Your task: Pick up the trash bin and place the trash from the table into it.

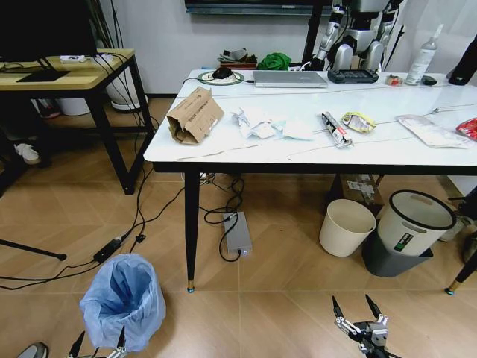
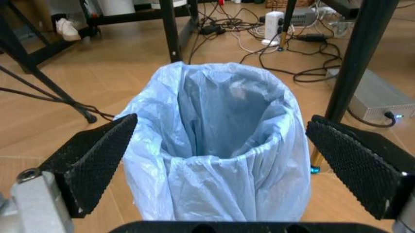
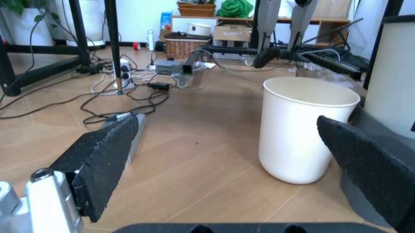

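Note:
The trash bin (image 1: 123,298), lined with a crinkly light-blue bag, stands on the wooden floor left of the table's front leg. My left gripper (image 1: 98,344) is open just in front of it; in the left wrist view the trash bin (image 2: 220,145) sits between the two spread pads (image 2: 97,155) without touching them. The trash lies on the marble-look table (image 1: 223,149): torn brown cardboard (image 1: 194,114), crumpled white paper (image 1: 257,123), a tube wrapper (image 1: 335,129), a yellow wrapper (image 1: 359,121), a flat white pouch (image 1: 432,130). My right gripper (image 1: 358,306) hangs open low at the right.
A cream round bin (image 1: 346,227) and a white-and-grey bin (image 1: 414,224) stand under the table's right side; the cream round bin (image 3: 304,128) is near my right gripper. Cables and a power brick (image 1: 237,231) lie on the floor. A wooden desk (image 1: 67,74) stands left.

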You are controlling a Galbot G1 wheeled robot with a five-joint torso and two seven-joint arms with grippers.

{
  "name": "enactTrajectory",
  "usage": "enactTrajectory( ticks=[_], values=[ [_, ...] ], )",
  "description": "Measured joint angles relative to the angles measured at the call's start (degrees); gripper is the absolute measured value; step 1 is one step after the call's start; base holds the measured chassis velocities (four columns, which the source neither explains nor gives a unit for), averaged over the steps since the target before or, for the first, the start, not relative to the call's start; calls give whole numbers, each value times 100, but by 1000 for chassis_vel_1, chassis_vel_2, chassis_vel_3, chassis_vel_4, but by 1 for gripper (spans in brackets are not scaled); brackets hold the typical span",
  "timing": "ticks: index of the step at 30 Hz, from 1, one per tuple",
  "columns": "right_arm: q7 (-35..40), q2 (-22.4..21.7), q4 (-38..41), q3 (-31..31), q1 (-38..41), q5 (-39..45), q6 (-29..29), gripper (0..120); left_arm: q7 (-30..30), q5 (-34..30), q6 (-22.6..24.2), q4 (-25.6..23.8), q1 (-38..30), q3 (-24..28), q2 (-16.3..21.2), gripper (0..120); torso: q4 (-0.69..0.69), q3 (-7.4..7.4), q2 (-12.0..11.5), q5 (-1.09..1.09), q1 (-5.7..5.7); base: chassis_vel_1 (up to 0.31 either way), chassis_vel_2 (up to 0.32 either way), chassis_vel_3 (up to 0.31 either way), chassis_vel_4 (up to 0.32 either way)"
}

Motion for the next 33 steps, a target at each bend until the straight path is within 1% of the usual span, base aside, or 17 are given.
enactTrajectory(
  ticks=[6, 12, 14, 15, 16, 18, 19, 21, 22, 23, 24, 27, 30, 31, 33],
  values=[
    [0, -1, 0, -1, 0, 1, 3, 100, -8, 14, -9, 2, -8, -8, -2, 100, 0, -66, -114, 0, -46, 0, 0, 0, 0],
    [0, 1, 0, -11, -1, 1, 5, 100, -100, -73, -175, 44, -104, -86, -24, 100, 0, -148, -228, -1, -78, 0, 0, 0, 0],
    [0, 30, -3, -26, -4, 2, 10, 100, -161, -162, -50, -2, -171, -216, 11, 100, 0, -170, -249, -1, -78, 0, 0, 0, 0],
    [0, 65, -4, -38, -2, 2, 12, 100, -189, -213, 119, -63, -221, -306, 53, 100, 1, -173, -252, 0, -78, 0, 0, 0, 0],
    [0, 65, -4, -38, -2, 2, 12, 100, -189, -213, 119, -63, -221, -306, 53, 100, 1, -173, -252, 0, -78, 0, 0, 0, 0],
    [0, 163, -3, -70, 5, -2, 13, 100, -193, -566, 576, -231, -327, -452, 152, 100, 0, -175, -252, -2, -78, 0, 0, 0, 0],
    [0, 256, -2, -109, 9, -30, 17, 100, -185, -1036, 1037, -416, -398, -512, 267, 100, 1, -174, -251, -2, -77, 0, 0, 0, 0],
    [0, 408, -21, -182, 6, -132, 65, 100, -223, -1663, 1868, -667, -528, -664, 489, 100, -1, -171, -243, 0, -73, 0, 0, 0, 0],
    [0, 451, -47, -214, 0, -186, 95, 100, -244, -1803, 2172, -688, -600, -727, 562, 100, 0, -169, -240, 1, -72, 0, 0, 0, 0],
    [0, 451, -47, -214, 0, -186, 95, 100, -244, -1803, 2172, -688, -600, -727, 562, 100, 0, -169, -240, 1, -72, 0, 0, 0, 0],
    [0, 472, -76, -240, -8, -236, 128, 100, -279, -1942, 2532, -685, -691, -786, 648, 100, 0, -166, -237, 0, -70, 0, 0, 0, 0],
    [0, 474, -133, -288, -50, -328, 208, 100, -438, -2297, 3369, -592, -929, -832, 842, 100, 0, -161, -228, -1, -67, 0, 0, 0, 0],
    [-1, 475, -169, -302, -91, -364, 266, 100, -538, -2451, 3781, -300, -1275, -855, 931, 100, 0, -156, -221, -3, -65, 0, 0, 0, 0],
    [-1, 475, -169, -302, -91, -364, 266, 100, -538, -2451, 3781, -300, -1275, -855, 931, 100, 0, -156, -221, -3, -65, 0, 0, 0, 0],
    [-1, 474, -185, -307, -105, -372, 283, 100, -582, -2536, 3916, -121, -1494, -890, 949, 100, -1, -153, -217, -3, -64, 0, 0, 0, 0]
  ],
)
